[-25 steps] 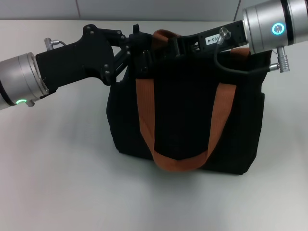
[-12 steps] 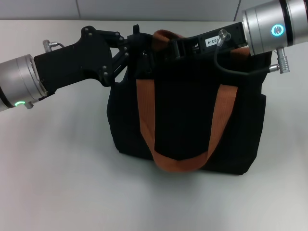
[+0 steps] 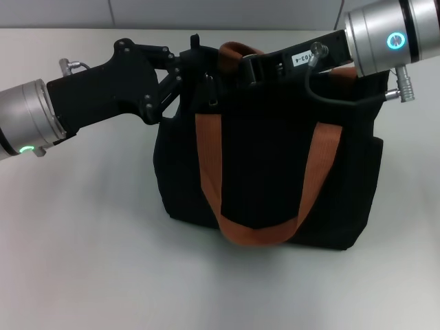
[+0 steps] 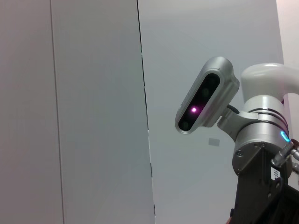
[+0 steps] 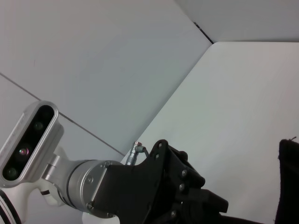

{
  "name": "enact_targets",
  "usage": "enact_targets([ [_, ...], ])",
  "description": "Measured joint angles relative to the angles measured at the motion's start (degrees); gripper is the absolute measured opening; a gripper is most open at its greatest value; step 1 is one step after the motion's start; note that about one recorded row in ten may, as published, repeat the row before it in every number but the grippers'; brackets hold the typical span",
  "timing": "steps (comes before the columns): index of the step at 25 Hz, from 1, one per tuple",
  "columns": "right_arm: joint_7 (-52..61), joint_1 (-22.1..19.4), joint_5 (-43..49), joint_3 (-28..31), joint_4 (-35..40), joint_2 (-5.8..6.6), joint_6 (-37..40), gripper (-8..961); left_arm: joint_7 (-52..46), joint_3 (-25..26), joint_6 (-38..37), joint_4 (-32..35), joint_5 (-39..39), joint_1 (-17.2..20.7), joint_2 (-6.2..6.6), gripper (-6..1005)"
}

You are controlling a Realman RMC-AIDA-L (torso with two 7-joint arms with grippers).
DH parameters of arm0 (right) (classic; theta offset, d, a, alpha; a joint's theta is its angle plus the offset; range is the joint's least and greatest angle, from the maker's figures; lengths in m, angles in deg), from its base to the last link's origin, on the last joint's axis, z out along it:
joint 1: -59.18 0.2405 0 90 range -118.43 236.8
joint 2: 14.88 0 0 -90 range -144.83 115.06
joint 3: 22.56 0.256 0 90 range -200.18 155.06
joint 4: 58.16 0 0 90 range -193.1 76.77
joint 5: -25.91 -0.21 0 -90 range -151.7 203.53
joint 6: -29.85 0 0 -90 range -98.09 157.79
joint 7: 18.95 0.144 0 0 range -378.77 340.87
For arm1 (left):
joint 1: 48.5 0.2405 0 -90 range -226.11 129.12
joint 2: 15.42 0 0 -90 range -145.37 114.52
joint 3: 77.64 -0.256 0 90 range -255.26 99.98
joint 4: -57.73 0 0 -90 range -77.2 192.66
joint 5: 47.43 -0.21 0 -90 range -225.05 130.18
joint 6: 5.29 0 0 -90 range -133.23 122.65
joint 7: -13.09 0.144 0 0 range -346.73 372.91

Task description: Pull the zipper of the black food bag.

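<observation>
The black food bag [image 3: 268, 172] stands upright in the middle of the white table in the head view, one orange-brown strap [image 3: 210, 172] looping down its front. My left gripper [image 3: 199, 67] is at the bag's top left corner, against the top edge. My right gripper [image 3: 249, 67] reaches in from the right, at the top edge beside the rear strap [image 3: 234, 49]. The two grippers are close together. The zipper pull is lost among the black gripper parts and fabric. The right wrist view shows the left arm's gripper body [image 5: 159, 186] and a sliver of the bag [image 5: 287, 182].
The white table [image 3: 82, 240] lies around the bag, with a grey wall behind it. The left wrist view shows only the wall, the right arm's wrist camera [image 4: 205, 100] and the right arm's wrist [image 4: 261, 140].
My left arm has barely moved along the bag's top edge. The right arm and the bag have barely moved.
</observation>
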Motion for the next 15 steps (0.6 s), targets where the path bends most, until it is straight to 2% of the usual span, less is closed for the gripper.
enact_targets([
  [2,0.5,-0.2,0.0,0.0,0.5,-0.01,0.0,10,0.1,0.0,0.0,0.0,0.0,0.2,0.05,29],
  [7,2.8,-0.8,0.8,-0.3,3.0,-0.02,0.4,-2,0.2,0.1,0.1,0.0,0.4,0.7,0.08,29],
  [15,9.4,-3.6,2.8,-4.0,10.7,-0.02,0.6,9,0.6,0.6,-0.2,0.1,0.7,1.5,0.15,29],
])
